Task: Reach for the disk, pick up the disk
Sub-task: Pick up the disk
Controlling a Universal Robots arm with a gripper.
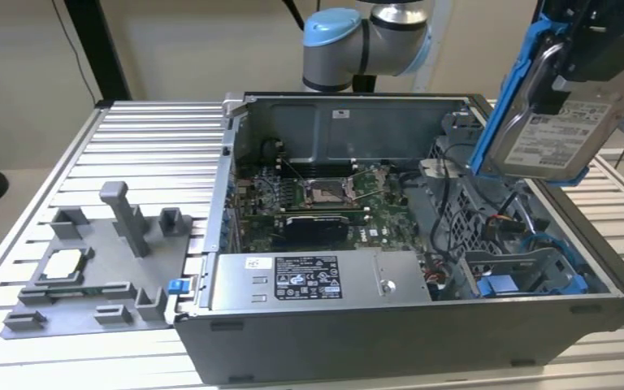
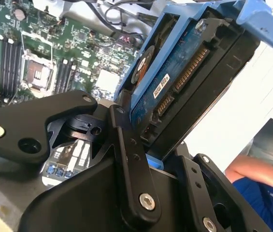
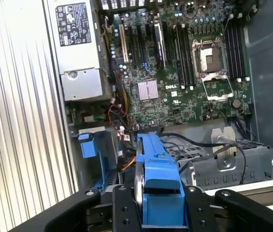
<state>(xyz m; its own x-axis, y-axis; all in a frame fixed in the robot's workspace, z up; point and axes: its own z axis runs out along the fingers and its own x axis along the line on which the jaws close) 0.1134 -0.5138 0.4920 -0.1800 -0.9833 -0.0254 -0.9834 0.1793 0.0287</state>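
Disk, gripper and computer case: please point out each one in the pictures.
disk [image 1: 556,134], exterior view, on its white label.
gripper [image 3: 160,212], first wrist view, between its fingertips, closed on the disk.
computer case [image 1: 399,329], exterior view, on its front wall.

- The gripper [image 1: 604,49] is running off the exterior view's top and right edges; its upper body is not showing
- The disk [image 1: 556,122] is having its top end covered by the gripper in the exterior view; in the first wrist view the disk [image 3: 158,186] is showing just its blue edge, its lower end sinking behind the black jaws
- A person's arm [image 2: 257,169] is being cut by the second wrist view's edge
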